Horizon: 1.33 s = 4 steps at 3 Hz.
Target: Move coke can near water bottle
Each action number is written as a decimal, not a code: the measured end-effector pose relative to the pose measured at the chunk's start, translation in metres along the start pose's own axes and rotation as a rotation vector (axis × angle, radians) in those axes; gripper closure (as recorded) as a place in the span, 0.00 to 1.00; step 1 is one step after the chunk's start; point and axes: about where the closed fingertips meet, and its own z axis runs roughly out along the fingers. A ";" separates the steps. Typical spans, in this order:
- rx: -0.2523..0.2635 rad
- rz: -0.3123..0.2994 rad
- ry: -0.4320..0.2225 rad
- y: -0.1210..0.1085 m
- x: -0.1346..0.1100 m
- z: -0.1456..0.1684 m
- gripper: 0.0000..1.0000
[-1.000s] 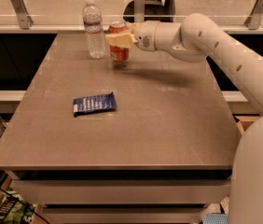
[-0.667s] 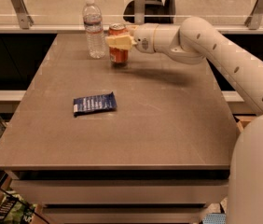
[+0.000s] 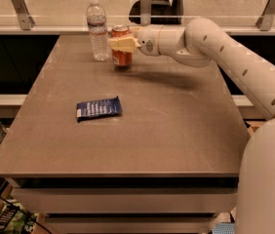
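Observation:
The orange-red coke can [image 3: 122, 57] stands upright at the far left part of the table [image 3: 166, 130], just right of the clear water bottle [image 3: 98, 30] with its white cap. A small gap separates them. My gripper [image 3: 123, 44] reaches in from the right and its cream fingers [image 3: 120, 44] are opening around the can's upper half. The can's base is at or just above the tabletop; I cannot tell which. The bottle stands upright and is about twice the can's height.
A flat blue snack packet [image 3: 98, 108] lies on the table's left middle. A glass railing with metal posts [image 3: 20, 6] runs behind the far edge. My white arm [image 3: 235, 57] spans the right side above the table.
The gripper has begun to open around the can, which has hardly moved. The bottle and the packet have not moved.

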 end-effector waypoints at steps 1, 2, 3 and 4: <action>-0.004 0.000 0.000 0.002 0.000 0.003 0.36; -0.009 0.001 0.000 0.004 0.000 0.005 0.12; -0.014 0.001 0.000 0.005 0.000 0.008 0.00; -0.014 0.001 0.000 0.005 0.000 0.008 0.00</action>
